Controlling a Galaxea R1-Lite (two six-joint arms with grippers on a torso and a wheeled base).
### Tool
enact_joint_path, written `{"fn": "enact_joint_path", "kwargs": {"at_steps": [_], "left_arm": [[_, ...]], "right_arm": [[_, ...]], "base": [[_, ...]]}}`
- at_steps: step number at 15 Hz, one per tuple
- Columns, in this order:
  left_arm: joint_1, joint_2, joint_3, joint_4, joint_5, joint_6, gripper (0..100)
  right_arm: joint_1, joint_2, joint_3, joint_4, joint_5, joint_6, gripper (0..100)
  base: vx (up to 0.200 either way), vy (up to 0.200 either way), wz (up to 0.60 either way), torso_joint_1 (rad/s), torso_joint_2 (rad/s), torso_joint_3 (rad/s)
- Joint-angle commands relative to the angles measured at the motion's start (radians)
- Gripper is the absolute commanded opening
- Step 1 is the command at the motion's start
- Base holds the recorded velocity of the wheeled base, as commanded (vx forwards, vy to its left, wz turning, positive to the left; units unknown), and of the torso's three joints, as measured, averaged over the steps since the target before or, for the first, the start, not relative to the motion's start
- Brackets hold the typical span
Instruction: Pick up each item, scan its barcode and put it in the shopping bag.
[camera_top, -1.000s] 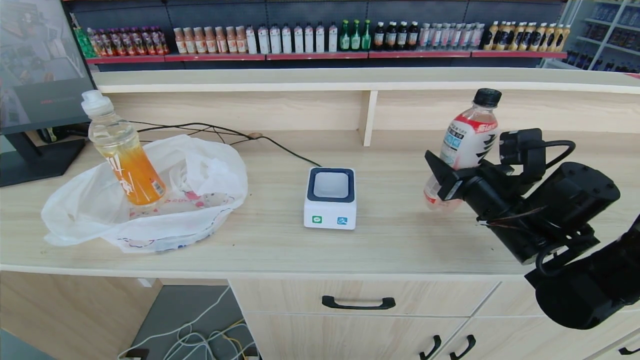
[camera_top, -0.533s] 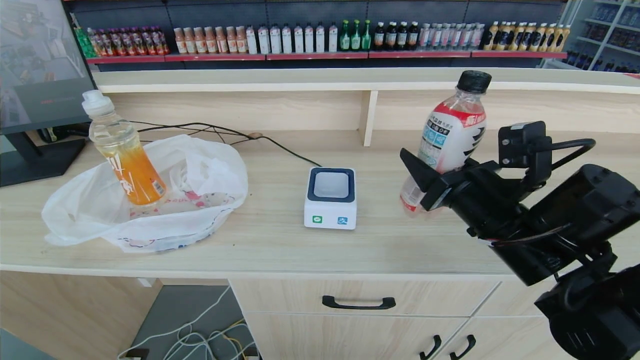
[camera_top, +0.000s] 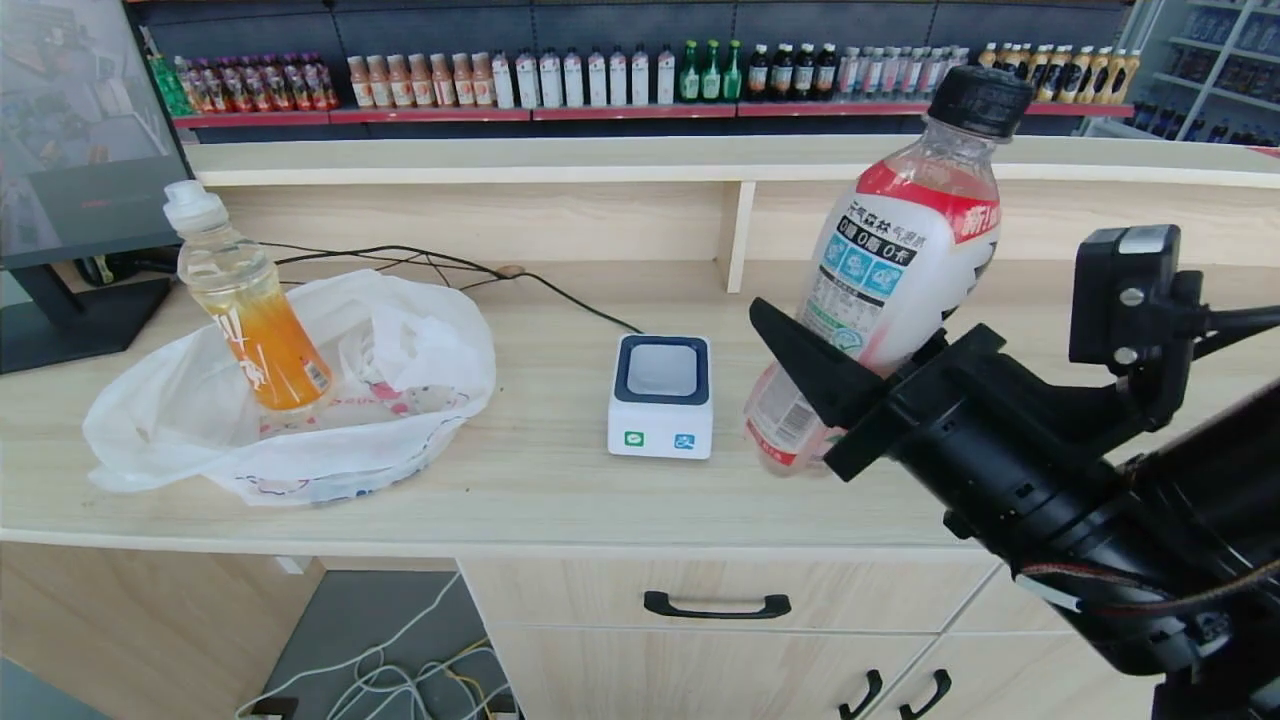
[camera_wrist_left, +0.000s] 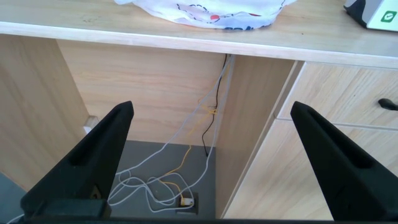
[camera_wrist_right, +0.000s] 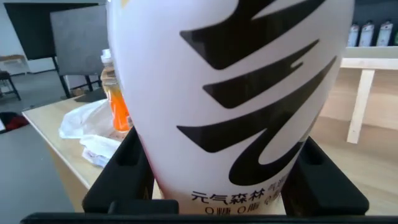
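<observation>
My right gripper (camera_top: 880, 385) is shut on a clear bottle (camera_top: 885, 270) with a white, red and black label and a black cap, held tilted in the air just right of the white barcode scanner (camera_top: 661, 396). The same bottle (camera_wrist_right: 230, 99) looms close in the right wrist view. An orange drink bottle (camera_top: 245, 305) stands upright in the white shopping bag (camera_top: 290, 400) at the counter's left. My left gripper (camera_wrist_left: 211, 162) hangs open in front of the counter, at about the height of its top, facing the gap beside the drawers.
A black cable (camera_top: 450, 265) runs along the back of the counter (camera_top: 540, 490) to the scanner. A dark monitor (camera_top: 70, 150) stands at the far left. Drawers with black handles (camera_top: 716, 606) sit under the counter. Loose wires (camera_wrist_left: 168, 180) lie on the floor.
My right gripper has lifted the labelled bottle and carried it left toward the scanner and closer to the head camera. The bag and orange bottle have not moved.
</observation>
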Motion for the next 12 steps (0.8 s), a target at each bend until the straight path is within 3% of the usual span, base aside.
{"fn": "enact_joint_path", "kwargs": {"at_steps": [1,2,7,12], "left_arm": [[0.000,0.000,0.000,0.000,0.000,0.000,100],[0.000,0.000,0.000,0.000,0.000,0.000,100],[0.000,0.000,0.000,0.000,0.000,0.000,100],[0.000,0.000,0.000,0.000,0.000,0.001,100]], "right_arm": [[0.070,-0.020,0.087,0.000,0.000,0.032,0],[0.107,-0.019,0.145,0.000,0.002,0.056,0],[0.153,-0.016,0.139,0.000,0.110,0.170,0],[0.175,-0.026,0.058,0.000,0.178,0.335,0]], "base": [[0.000,0.000,0.00,0.000,0.00,0.000],[0.000,0.000,0.00,0.000,0.00,0.000],[0.000,0.000,0.00,0.000,0.00,0.000],[0.000,0.000,0.00,0.000,0.00,0.000]]}}
